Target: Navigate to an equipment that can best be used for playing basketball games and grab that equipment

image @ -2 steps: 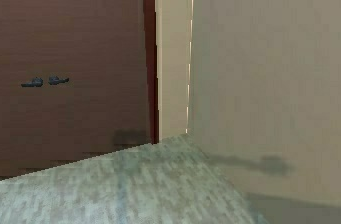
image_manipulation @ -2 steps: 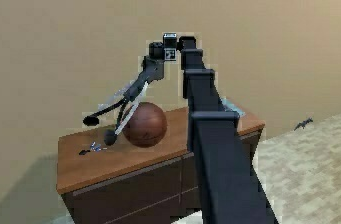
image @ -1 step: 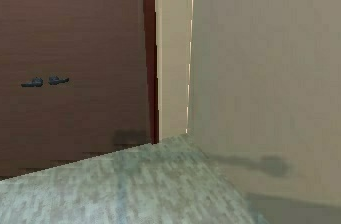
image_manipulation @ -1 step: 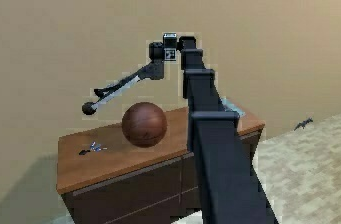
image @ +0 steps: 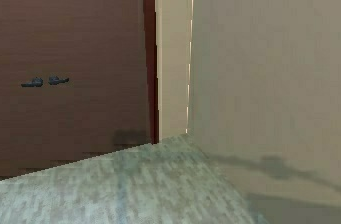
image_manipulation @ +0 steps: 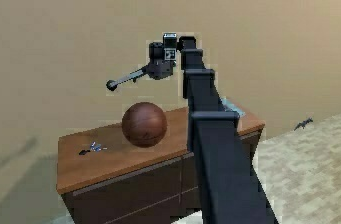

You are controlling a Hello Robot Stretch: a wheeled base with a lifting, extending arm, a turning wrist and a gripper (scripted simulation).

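Holding the dark arm (image_manipulation: 218, 140) out from the near edge across a wooden counter (image_manipulation: 108, 167). Seeing a reddish-brown basketball (image_manipulation: 144, 123) resting mid-counter, a small dark object (image_manipulation: 93, 148) lying just left. Carrying nothing in the hand (image_manipulation: 114, 85), showing higher up against bare wall (image_manipulation: 38, 50). Facing a dark door (image: 58, 80) far left ahead.

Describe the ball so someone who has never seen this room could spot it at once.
Find the wooden dresser by the tan wall. The ball sits on its top, left of the dark arm. It is round, reddish brown, and far bigger than the small dark bits beside it.
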